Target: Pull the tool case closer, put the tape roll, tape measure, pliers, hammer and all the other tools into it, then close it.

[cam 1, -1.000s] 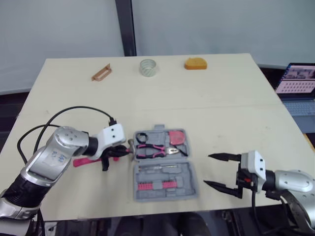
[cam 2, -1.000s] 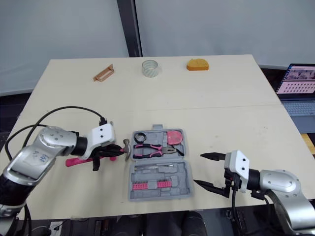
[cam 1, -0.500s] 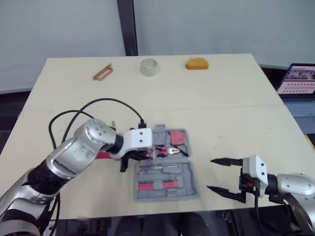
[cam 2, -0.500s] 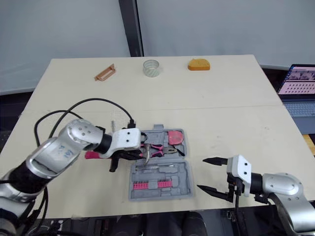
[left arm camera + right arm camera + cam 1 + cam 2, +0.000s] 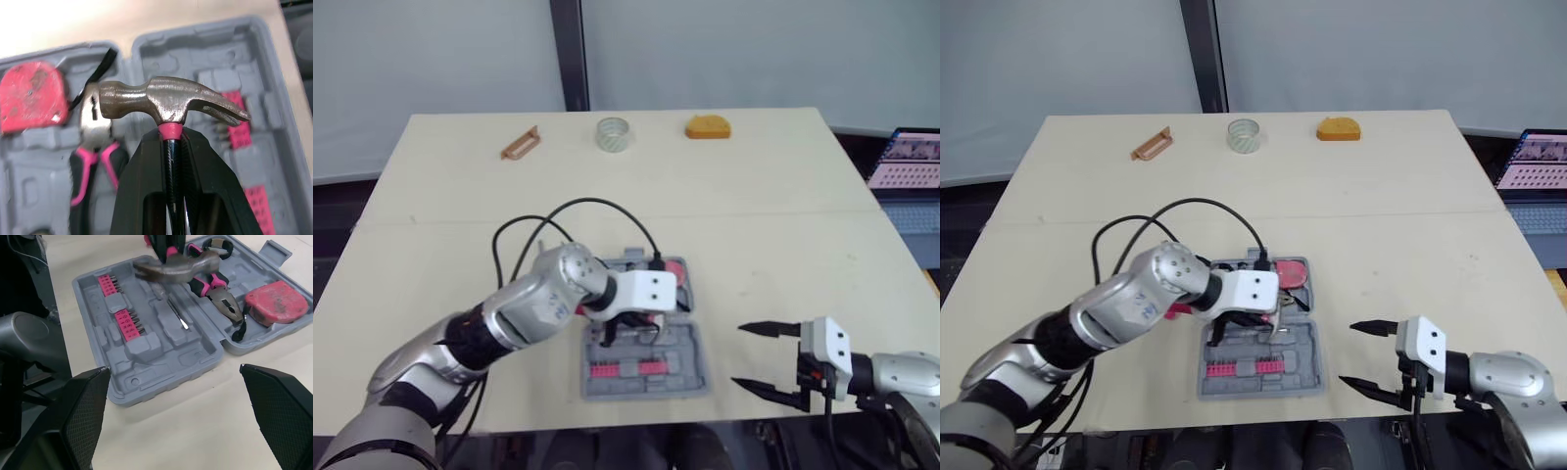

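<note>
Gripping of the hammer [image 5: 166,103] is confirmed: the neck, just under the steel head, is pinched between the two black fingers of the left gripper [image 5: 168,139]. The hammer is held over the open tool case [image 5: 700,377], its head above the hinge line between the two halves; in the right wrist view it appears raised clear of the tray, though contact cannot be ruled out.

The tool is judged top-heavy, with most of its weight in the head. A hold close to the head is therefore considered sound, since little leverage is left for the head to swing. The neck is slim, hard and smooth, so twisting or sliding between the fingers is regarded as the main risk. The tool itself is stiff and not fragile.

Pliers [image 5: 93,147] with pink handles and a red tape measure [image 5: 29,95] are seen seated in the far half of the case. Pink bits [image 5: 122,308] are seated in the near half.

The right gripper [image 5: 738,354] is noted beside the case on the robot's right, spread wide and holding nothing.

The tape roll [image 5: 612,134] is recorded well apart, near the far edge of the table [image 5: 754,215], and is judged not yet packed. The case lies open.
</note>
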Controlling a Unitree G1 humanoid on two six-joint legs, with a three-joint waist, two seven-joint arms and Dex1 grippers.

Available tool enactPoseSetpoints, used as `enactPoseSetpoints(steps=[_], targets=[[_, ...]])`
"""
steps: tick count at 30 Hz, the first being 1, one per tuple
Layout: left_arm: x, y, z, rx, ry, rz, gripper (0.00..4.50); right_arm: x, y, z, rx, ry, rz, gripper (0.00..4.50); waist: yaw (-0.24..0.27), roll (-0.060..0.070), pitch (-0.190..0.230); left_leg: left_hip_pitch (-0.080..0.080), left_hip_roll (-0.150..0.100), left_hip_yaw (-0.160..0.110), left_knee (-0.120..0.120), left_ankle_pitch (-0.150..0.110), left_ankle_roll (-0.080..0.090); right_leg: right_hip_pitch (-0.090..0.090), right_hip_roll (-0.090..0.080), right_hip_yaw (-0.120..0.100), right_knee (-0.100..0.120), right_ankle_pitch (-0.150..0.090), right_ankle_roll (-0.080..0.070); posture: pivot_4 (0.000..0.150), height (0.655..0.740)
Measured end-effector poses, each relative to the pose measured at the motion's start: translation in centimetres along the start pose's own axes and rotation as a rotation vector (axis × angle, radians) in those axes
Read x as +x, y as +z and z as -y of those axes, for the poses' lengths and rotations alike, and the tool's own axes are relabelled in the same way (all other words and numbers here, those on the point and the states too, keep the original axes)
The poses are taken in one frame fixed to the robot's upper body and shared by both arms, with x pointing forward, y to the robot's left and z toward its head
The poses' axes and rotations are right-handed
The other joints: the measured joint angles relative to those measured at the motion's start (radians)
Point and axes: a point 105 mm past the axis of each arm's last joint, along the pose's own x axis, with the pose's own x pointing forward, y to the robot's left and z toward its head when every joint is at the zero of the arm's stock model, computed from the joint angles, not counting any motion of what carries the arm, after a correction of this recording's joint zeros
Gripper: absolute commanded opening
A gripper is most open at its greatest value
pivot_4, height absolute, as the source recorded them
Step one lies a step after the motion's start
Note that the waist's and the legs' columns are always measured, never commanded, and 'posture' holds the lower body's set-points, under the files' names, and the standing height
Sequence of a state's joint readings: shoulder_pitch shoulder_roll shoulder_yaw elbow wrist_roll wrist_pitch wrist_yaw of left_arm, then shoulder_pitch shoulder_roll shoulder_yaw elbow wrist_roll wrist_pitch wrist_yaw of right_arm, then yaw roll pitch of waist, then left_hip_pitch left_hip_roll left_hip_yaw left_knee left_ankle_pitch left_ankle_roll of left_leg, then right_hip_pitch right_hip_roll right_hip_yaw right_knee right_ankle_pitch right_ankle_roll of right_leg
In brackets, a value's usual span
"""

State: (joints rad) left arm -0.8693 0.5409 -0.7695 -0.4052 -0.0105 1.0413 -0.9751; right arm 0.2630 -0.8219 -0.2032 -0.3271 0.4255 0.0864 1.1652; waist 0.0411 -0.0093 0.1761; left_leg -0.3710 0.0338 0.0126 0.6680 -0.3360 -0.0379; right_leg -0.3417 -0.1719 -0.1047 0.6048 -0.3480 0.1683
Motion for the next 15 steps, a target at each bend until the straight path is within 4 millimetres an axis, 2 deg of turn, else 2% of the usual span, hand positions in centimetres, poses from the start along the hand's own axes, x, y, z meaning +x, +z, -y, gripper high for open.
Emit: enactPoseSetpoints(steps=[2,7,12,15], targets=[[0.6,0.6,0.2,-0.002,-0.008,-0.001,0.03,-0.3,-0.1,0.1,-0.007,-0.005,-0.010,4.50,0.005,0.000,0.000,0.000,0.000,0.000,0.000,0.000,0.000,0.000,0.000,0.000,0.000,0.000,0.000,0.150,0.7400],[1.2,0.6,0.2,0.001,0.005,-0.026,0.03,-1.5,-0.9,0.6,-0.004,-0.030,-0.055,4.50,0.007,0.000,0.000,0.000,0.000,0.000,0.000,0.000,0.000,0.000,0.000,0.000,0.000,0.000,0.000,0.150,0.7400],[1.9,1.4,0.4,0.014,0.024,-0.009,0.03,-1.6,-1.0,0.6,-0.008,-0.032,-0.056,4.50,0.012,0.000,0.000,0.000,0.000,0.000,0.001,0.000,0.000,0.000,0.000,0.000,0.000,0.000,0.000,0.150,0.7400],[2.2,1.7,0.6,-0.034,0.022,-0.012,0.03,-1.6,-1.0,0.7,-0.006,-0.033,-0.056,4.50,0.012,0.000,0.000,0.000,0.000,0.000,0.001,0.000,0.000,0.001,0.000,0.000,0.000,0.000,0.000,0.150,0.7400]])
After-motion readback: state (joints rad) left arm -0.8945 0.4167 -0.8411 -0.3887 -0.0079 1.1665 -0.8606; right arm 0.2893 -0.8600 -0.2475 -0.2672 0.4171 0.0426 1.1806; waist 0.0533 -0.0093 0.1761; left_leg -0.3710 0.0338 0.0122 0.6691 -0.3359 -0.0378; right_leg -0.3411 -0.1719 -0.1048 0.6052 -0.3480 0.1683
